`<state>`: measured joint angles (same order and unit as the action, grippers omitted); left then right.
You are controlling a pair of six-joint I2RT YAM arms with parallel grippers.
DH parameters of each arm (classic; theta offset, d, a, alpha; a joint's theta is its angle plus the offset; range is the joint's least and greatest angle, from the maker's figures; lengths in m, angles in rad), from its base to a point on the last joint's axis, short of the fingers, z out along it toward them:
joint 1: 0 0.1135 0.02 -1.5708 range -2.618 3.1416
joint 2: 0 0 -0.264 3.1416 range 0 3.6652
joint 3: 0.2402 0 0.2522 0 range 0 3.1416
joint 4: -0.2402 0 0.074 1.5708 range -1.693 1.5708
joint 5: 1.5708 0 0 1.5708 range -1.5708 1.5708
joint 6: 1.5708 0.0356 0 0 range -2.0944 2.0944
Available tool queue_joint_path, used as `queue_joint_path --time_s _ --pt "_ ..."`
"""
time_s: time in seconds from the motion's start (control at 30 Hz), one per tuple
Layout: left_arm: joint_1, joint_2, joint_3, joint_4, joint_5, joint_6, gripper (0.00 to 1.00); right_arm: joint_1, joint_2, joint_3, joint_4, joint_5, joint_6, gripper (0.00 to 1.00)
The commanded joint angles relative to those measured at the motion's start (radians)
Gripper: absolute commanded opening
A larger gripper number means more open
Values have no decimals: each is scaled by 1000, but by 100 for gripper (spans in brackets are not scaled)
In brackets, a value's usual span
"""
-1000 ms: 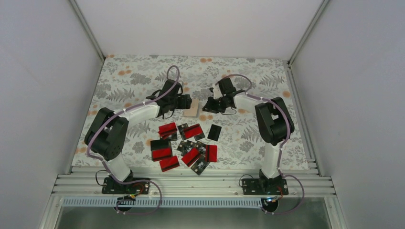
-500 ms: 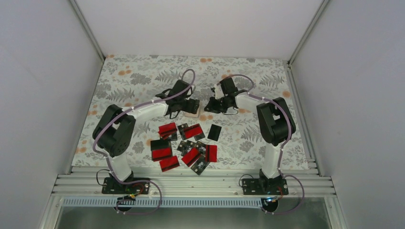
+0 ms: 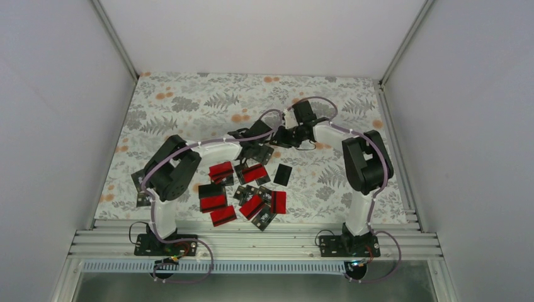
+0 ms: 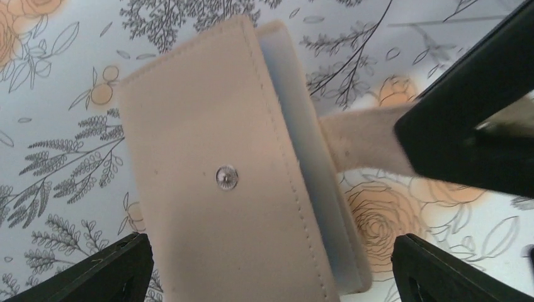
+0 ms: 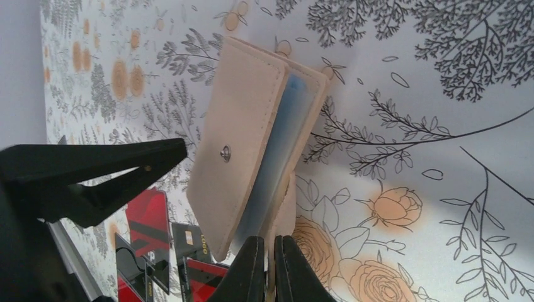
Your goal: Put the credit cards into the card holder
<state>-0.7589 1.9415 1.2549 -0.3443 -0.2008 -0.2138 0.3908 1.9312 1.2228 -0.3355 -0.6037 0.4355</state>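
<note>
Toward the near edge of the bench (image 3: pixel 182 100) the credit cards (image 3: pixel 245 192) are left scattered, while at mid-bench the card holder (image 4: pixel 233 182) is steadied by its flap, clenched in the right claw (image 5: pixel 272 264), apparently so that it can be straddled by the released left claw (image 4: pixel 271 267).

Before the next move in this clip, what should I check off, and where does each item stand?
1. right fingers pinching the strap of the card holder: ok.
2. left fingers open, one either side of the holder: ok.
3. snap undone: ok.
4. holder spread wide enough to take a card: not ok, only a slit of blue-grey inside shows.
5. credit cards loaded: not ok, a cluster lies on the table.
</note>
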Motion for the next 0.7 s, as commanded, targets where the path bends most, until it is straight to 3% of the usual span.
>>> queue_joint_path --time_s 0.0,0.5,0.67 --pt "-11 22 25 -27 -122 -22 94 -10 -62 -12 -16 -27 -19 4" --pt "-6 -67 -19 -50 -319 -140 83 -19 -74 -54 -26 1 -38 5" --pt "34 -75 -16 -51 -316 -156 78 -21 -67 -50 -31 4 -42 4"
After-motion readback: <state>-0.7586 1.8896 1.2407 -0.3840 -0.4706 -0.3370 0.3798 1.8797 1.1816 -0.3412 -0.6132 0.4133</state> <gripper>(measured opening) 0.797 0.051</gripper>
